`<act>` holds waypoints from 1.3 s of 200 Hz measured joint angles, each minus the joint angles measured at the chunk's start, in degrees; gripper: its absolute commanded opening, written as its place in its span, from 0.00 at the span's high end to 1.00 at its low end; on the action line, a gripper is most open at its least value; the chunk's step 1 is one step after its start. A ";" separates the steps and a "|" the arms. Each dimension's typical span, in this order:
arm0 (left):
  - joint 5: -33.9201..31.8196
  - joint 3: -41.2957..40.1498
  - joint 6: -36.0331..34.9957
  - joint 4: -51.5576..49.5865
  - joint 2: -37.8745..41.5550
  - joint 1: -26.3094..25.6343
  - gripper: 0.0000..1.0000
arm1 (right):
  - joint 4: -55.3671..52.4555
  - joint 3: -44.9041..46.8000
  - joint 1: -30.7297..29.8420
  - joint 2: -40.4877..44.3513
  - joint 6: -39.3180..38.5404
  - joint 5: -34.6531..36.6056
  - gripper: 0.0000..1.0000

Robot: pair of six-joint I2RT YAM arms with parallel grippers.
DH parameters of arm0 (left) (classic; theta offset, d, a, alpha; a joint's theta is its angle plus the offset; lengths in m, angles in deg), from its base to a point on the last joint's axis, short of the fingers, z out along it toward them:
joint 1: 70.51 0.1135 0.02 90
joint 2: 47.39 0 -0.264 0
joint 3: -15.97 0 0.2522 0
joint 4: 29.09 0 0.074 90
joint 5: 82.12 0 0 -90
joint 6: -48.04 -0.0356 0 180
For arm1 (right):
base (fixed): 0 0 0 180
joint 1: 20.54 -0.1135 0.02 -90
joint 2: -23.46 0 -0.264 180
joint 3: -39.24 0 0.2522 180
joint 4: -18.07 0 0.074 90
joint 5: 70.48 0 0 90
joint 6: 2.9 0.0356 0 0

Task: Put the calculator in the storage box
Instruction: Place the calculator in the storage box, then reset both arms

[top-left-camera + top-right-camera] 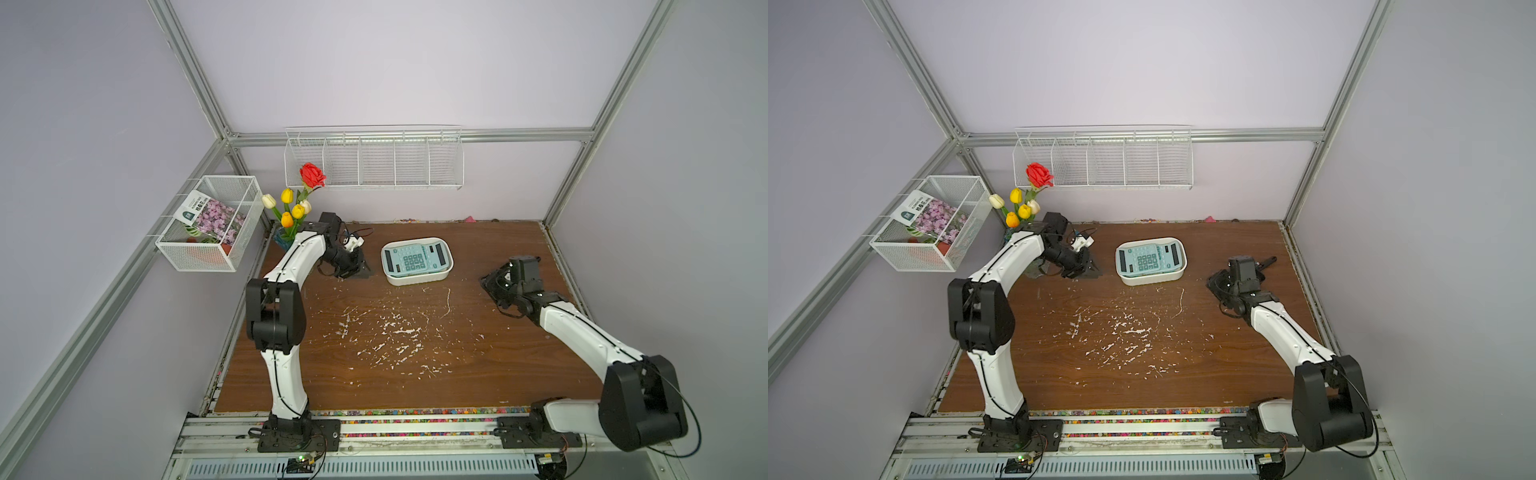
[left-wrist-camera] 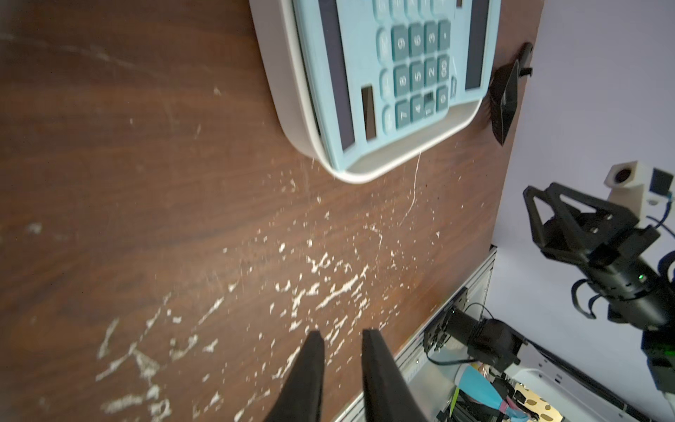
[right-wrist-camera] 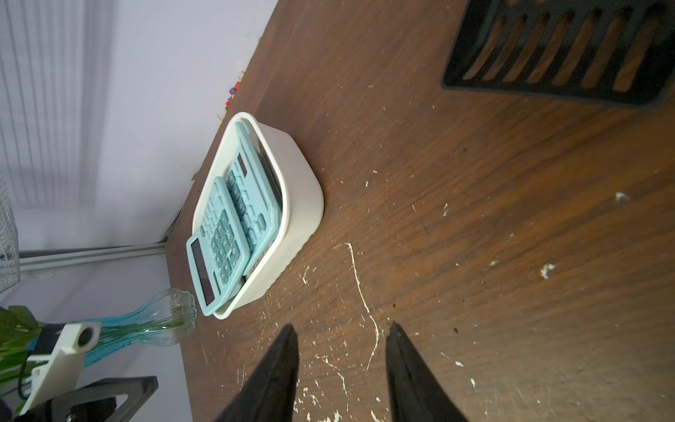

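The storage box is a shallow white tub on the brown table, past its middle, seen in both top views. Two light-blue calculators lie inside it. One calculator rests tilted on top of the other calculator, and its display end pokes over the rim. My left gripper hovers left of the box, its jaws a narrow gap apart with nothing between them. My right gripper is well to the right of the box, open and empty.
A glass vase of flowers stands at the back left, behind my left arm. A black slotted object lies by my right gripper near the right edge. A wire-mesh basket and a long wire rack hang on the walls.
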 measured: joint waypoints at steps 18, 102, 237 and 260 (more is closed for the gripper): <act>-3.85 -7.63 0.68 2.86 9.16 0.00 0.05 | -3.54 -1.51 -0.33 2.82 -4.74 3.30 0.52; -35.93 -57.31 -0.24 54.34 61.07 -0.09 0.00 | 7.45 9.68 -1.86 14.53 -46.25 24.52 0.20; -59.91 -86.05 -4.55 111.99 40.02 0.66 0.00 | 61.27 31.87 4.35 -9.44 -55.49 26.36 0.01; -60.28 -85.37 -6.69 115.58 34.84 1.60 0.00 | 63.01 29.77 4.22 -14.56 -56.50 24.94 0.01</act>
